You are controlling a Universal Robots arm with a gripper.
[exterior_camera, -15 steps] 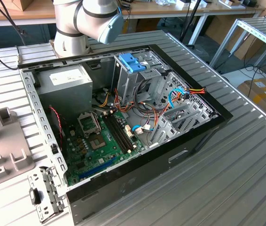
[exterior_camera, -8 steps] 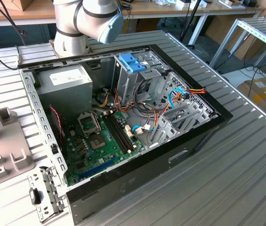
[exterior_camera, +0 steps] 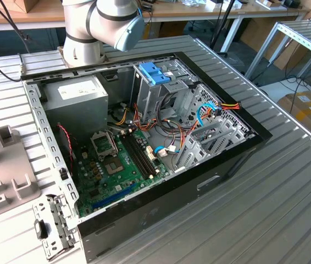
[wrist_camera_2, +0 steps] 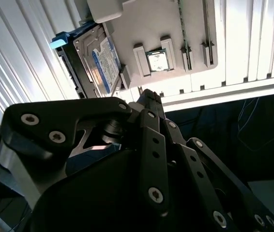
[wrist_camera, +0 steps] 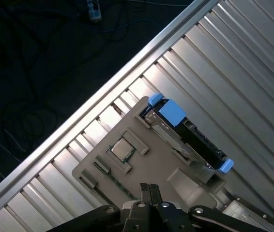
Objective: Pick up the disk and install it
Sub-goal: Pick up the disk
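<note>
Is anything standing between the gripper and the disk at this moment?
Nothing visible does. The disk stands on edge in a slot at the side of the grey holder, its upper edge bare. The gripper hangs apart from it, empty, with only open air between them in both wrist views.

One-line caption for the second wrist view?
Gripper pointed at the grey holder, apart from the disk at its edge.
</note>
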